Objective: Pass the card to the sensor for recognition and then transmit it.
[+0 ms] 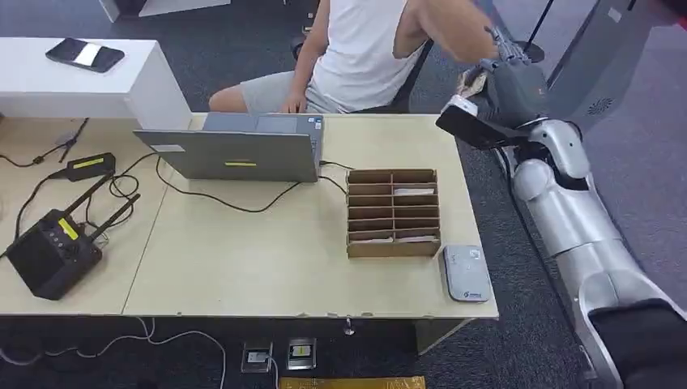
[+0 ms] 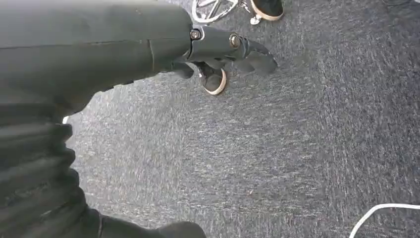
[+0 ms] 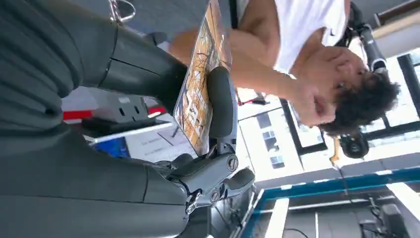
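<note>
Card (image 3: 200,94): orange-and-tan printed face, seen nearly edge-on in the right wrist view, its long axis running out past the fingers toward the seated person. In the head view only a pale corner of it (image 1: 471,81) shows above the hand.

Right hand (image 1: 512,87): raised beyond the far right corner of the table, off its edge, over dark carpet. It grips the card, thumb (image 3: 221,104) pressed flat on the printed face and darker fingers (image 3: 148,69) behind the other side. The card stands between thumb and fingers and projects beyond both.

Person (image 1: 356,53): white sleeveless top, seated behind the table's far edge, one arm bent, the hand raised to the person's own face; the person's hand does not touch the card.

Left hand (image 2: 233,49): hanging over grey carpet, fingers open, holding nothing.

Sensor (image 1: 465,274): grey flat pad at the table's (image 1: 243,267) near right corner, just beside the cardboard sorter (image 1: 394,212), well apart from the card.

Laptop (image 1: 235,150): at the far edge, lid up. Black radio unit (image 1: 53,247) at the left, with cables. Bare tabletop lies between laptop, sorter and near edge.
</note>
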Controlling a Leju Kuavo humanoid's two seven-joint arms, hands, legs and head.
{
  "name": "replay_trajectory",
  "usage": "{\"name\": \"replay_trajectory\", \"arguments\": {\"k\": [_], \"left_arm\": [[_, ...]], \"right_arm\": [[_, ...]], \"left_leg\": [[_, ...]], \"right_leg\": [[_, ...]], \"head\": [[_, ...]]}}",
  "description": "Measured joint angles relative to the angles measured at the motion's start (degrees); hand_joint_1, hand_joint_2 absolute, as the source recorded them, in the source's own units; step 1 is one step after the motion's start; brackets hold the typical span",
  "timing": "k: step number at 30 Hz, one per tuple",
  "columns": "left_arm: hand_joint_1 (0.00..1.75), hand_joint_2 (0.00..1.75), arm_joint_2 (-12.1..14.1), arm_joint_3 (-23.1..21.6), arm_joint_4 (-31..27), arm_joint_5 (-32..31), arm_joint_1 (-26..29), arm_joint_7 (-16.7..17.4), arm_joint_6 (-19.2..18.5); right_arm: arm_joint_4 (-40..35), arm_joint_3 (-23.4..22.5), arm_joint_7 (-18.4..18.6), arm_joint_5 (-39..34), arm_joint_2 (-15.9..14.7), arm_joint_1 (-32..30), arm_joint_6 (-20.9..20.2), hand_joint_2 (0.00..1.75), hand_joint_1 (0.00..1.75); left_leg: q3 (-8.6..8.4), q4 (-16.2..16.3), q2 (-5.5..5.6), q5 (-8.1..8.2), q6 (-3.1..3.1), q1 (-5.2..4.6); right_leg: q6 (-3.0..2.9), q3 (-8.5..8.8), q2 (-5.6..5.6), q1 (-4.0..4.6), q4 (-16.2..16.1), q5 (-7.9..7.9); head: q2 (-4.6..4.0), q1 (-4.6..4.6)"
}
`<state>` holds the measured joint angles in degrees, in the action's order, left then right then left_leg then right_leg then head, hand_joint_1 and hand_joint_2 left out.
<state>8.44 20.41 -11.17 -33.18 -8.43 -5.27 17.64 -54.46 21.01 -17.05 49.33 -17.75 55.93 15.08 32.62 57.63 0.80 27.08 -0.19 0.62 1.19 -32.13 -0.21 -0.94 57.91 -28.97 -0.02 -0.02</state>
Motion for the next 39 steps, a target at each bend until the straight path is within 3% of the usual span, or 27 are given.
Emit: {"name": "replay_trajectory", "arguments": {"k": [9, 19, 20, 21, 22, 23, 24, 29, 30, 35, 36, 38, 39], "left_arm": [[0.0, 1.75, 0.0, -0.4, 0.0, -2.5, -1.3, 0.8, -1.6], [0.0, 1.75, 0.2, -0.4, 0.0, -3.0, -1.4, 1.5, -2.2], [0.0, 1.75, 0.2, -0.4, 0.0, -3.0, -1.4, 1.5, -2.2], [0.0, 1.75, 0.2, -0.4, 0.0, -3.0, -1.3, 1.5, -2.2], [0.0, 1.75, 0.2, -0.4, 0.0, -3.0, -1.3, 1.5, -2.2], [0.0, 1.75, 0.2, -0.4, 0.0, -3.0, -1.3, 1.5, -2.2], [0.0, 1.75, 0.1, -0.4, 0.0, -3.0, -1.3, 1.5, -2.2], [0.0, 1.75, 0.1, -0.4, 0.0, -3.0, -1.3, 1.5, -2.0], [0.0, 1.75, 0.1, -0.4, 0.0, -3.0, -1.2, 1.5, -2.0], [0.0, 1.75, 0.2, -0.4, 0.0, -2.9, -1.1, 1.5, -2.0], [0.0, 1.75, 0.2, -0.4, 0.0, -2.7, -1.0, 1.5, -2.0], [0.0, 1.75, 0.2, -0.4, 0.0, -2.5, -0.7, 1.3, -2.0], [0.0, 1.75, 0.2, -0.4, 0.0, -2.5, -0.6, 1.1, -1.9]], "right_arm": [[13.8, 4.1, 0.5, 3.3, 7.1, 9.9, 2.1, 1.75, 1.75], [20.8, 5.3, 0.7, 3.2, 9.3, 11.3, 1.5, 1.75, 1.69], [21.2, 5.4, 0.7, 3.2, 9.4, 11.3, 1.5, 1.75, 1.59], [21.7, 5.5, 0.6, 3.2, 9.4, 11.4, 1.5, 1.75, 0.73], [22.3, 5.7, 0.6, 3.1, 9.4, 11.5, 1.5, 1.75, 0.3], [23.0, 5.9, 0.6, 3.0, 9.5, 11.6, 1.5, 1.75, 0.3], [23.3, 6.1, 0.6, 2.7, 9.5, 11.5, 1.6, 1.75, 0.0], [24.5, 6.1, 0.7, 1.2, 9.5, 11.2, 3.3, 1.75, 0.0], [24.6, 6.1, 0.7, 0.9, 9.5, 11.1, 3.6, 0.0, 0.0], [24.8, 6.0, -1.8, -5.9, 9.2, 10.3, 2.6, 0.0, 0.0], [24.7, 5.9, -2.2, -7.9, 9.1, 10.1, 1.4, 0.0, 0.0], [23.1, 4.8, -2.9, -18.6, 8.5, 9.0, -5.6, 0.0, 0.0], [21.7, 4.2, -2.6, -23.7, 8.2, 8.2, -9.0, 1.75, 0.0]], "left_leg": [[-0.02, 0.0, 0.02, -0.03, -0.02, 0.03], [0.01, 0.0, 0.09, -0.04, 0.0, 0.02], [0.02, 0.0, 0.1, -0.04, 0.0, 0.02], [0.01, 0.0, 0.1, -0.04, 0.0, 0.03], [0.01, 0.0, 0.1, -0.04, 0.0, 0.03], [0.01, 0.0, 0.09, -0.04, 0.0, 0.03], [0.0, 0.0, 0.08, -0.04, 0.0, 0.03], [-0.02, 0.0, 0.05, -0.04, 0.0, 0.03], [-0.02, 0.0, 0.05, -0.04, 0.0, 0.03], [-0.03, 0.0, 0.03, -0.04, 0.0, 0.03], [-0.04, 0.0, 0.03, -0.04, 0.0, 0.03], [-0.09, 0.0, 0.01, -0.03, 0.0, 0.03], [-0.09, 0.0, 0.01, -0.03, 0.0, 0.03]], "right_leg": [[0.0, -0.05, -0.01, 0.03, 0.0, 0.0], [0.0, -0.07, -0.07, 0.03, 0.0, 0.0], [0.0, -0.06, -0.1, 0.03, 0.0, 0.0], [0.0, -0.06, -0.1, 0.03, 0.0, 0.0], [0.0, -0.06, -0.1, 0.03, 0.0, 0.0], [0.0, -0.06, -0.08, 0.03, 0.0, 0.0], [0.0, -0.07, -0.06, 0.03, 0.0, 0.0], [0.0, -0.09, 0.0, 0.03, 0.0, 0.0], [0.0, -0.09, 0.01, 0.03, 0.0, 0.0], [0.0, -0.08, 0.03, 0.03, 0.0, 0.0], [0.0, -0.08, 0.03, 0.03, 0.0, 0.0], [0.0, -0.06, 0.04, 0.03, 0.0, 0.0], [0.0, -0.05, 0.03, 0.03, 0.0, 0.0]], "head": [[0.0, -0.02], [0.0, 0.02], [0.0, 0.02], [0.0, 0.02], [0.0, 0.04], [0.0, 0.0], [0.0, 0.04], [0.0, 0.02], [0.0, 0.02], [0.0, 0.02], [0.0, 0.02], [0.0, 0.02], [0.0, 0.02]]}}
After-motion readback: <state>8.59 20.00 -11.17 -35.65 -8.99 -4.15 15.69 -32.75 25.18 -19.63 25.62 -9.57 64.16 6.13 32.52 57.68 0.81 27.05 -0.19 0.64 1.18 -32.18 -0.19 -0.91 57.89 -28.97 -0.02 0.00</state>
